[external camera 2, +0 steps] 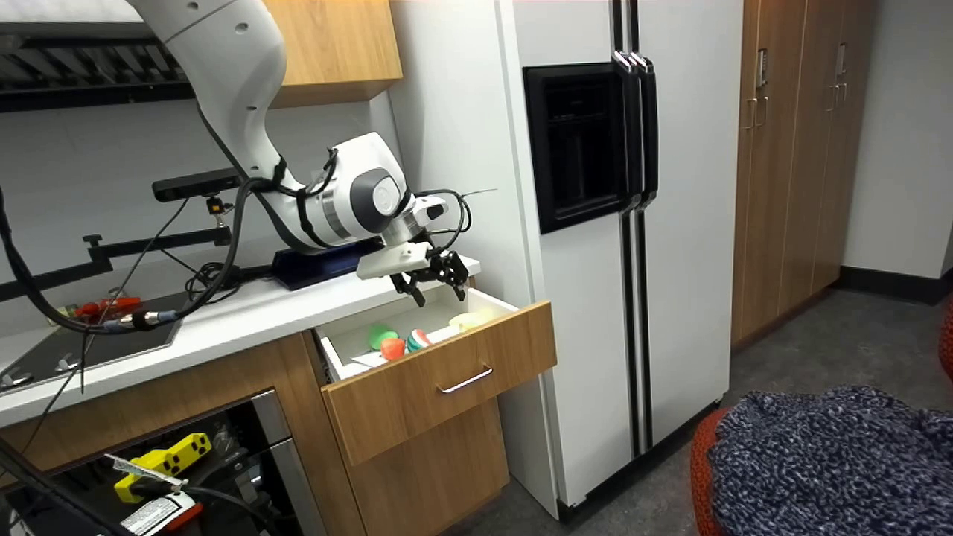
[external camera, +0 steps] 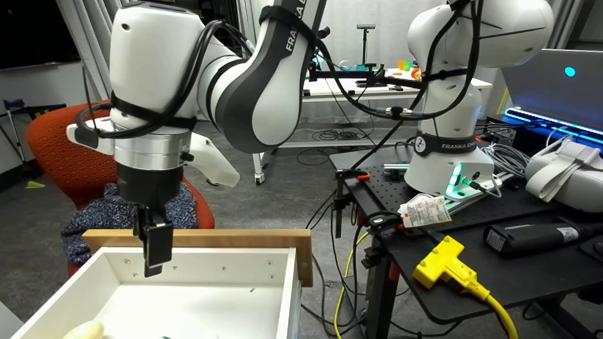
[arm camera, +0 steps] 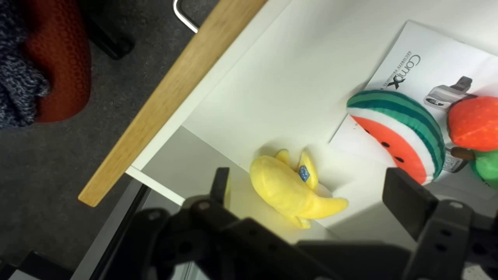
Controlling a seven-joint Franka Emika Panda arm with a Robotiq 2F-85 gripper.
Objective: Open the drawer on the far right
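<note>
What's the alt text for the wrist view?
An open drawer seen from above, the open pincer over it gripping nothing; a yellow plush banana appears between the spread jaws. At right, a plush watermelon slice, red toy and green toy lie on or beside a printed sheet. Outside, upper left: part of an orange chair with dark knit cloth.

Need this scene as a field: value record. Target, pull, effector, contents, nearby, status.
target: drawer, pulled out
pull: metal handle on the drawer front
effector: gripper, open over the drawer, holding nothing
contents: banana plush, watermelon plush, red toy, green toy, printed sheet
nearby: refrigerator, orange chair with a dark knit cloth
status: drawer open; full extension can't be judged
</note>
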